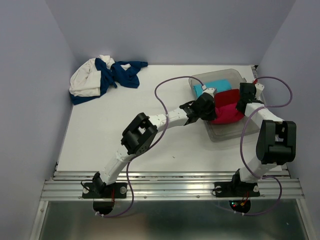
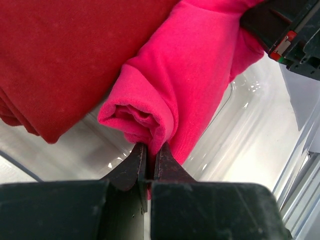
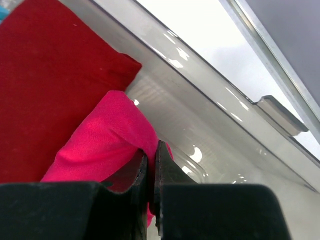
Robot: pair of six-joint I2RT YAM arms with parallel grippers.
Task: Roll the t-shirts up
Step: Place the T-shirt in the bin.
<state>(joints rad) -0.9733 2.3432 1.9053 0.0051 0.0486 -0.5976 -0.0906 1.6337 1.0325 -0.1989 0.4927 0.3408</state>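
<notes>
A bright pink-red t-shirt (image 2: 190, 80) is rolled into a tube and hangs inside the clear plastic bin (image 1: 225, 132). My left gripper (image 2: 149, 146) is shut on the roll's near end, pinching its fabric edge. My right gripper (image 3: 151, 150) is shut on the other end of the same pink roll (image 3: 105, 140). In the top view both grippers meet over the bin, the left gripper (image 1: 206, 106) at the roll's left end and the right gripper (image 1: 245, 100) at its right end. Navy blue and cream-white t-shirts (image 1: 102, 76) lie crumpled at the table's far left.
A darker red roll (image 2: 60, 60) lies in the bin right beside the pink one. A light-blue roll (image 1: 215, 86) sits at the bin's far side. The bin's clear wall (image 3: 210, 120) runs close past my right fingers. Purple cables loop over the table.
</notes>
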